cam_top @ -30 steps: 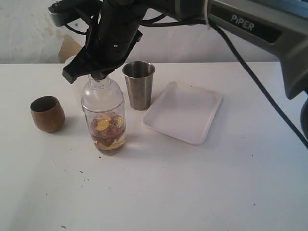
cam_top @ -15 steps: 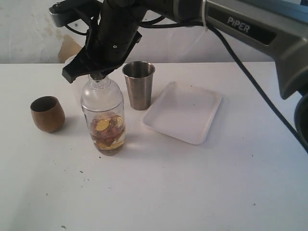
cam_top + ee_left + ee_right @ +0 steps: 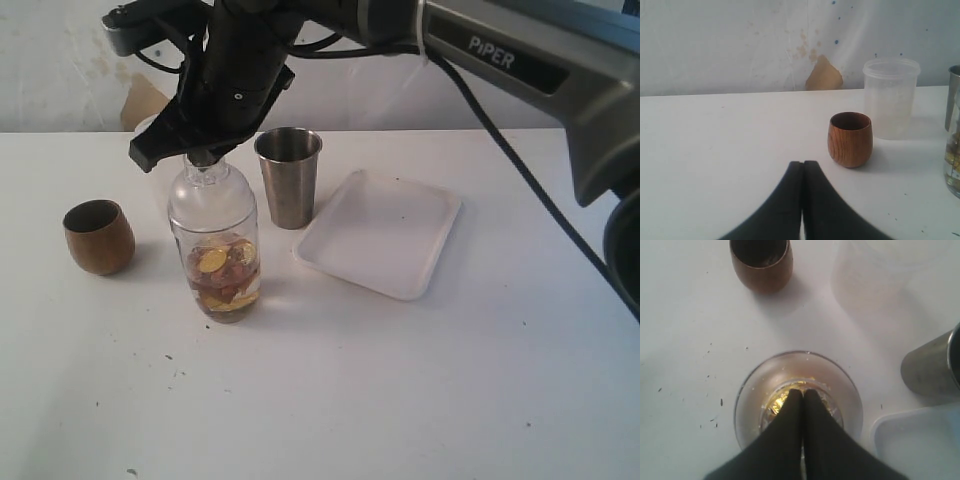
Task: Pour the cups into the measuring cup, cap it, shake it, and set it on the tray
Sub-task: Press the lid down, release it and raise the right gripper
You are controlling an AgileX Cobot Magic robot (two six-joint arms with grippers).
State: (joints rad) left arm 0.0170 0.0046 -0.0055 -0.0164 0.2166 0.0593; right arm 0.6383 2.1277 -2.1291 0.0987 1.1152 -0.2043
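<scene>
Right end effector (image 3: 802, 393), jaws pressed together, sits atop the cap (image 3: 210, 195) on the measuring cup (image 3: 224, 265). Press vertically, centred, to avoid tipping. Left end effector (image 3: 803, 165): likewise closed.

The exterior view looks down from high up over the whole table (image 3: 400, 400); the left wrist view sits low, looking flat toward the wall (image 3: 715, 45); the right wrist view looks straight down, close above the measuring cup (image 3: 752, 405); all three see the wooden cup (image 3: 98, 237).
</scene>
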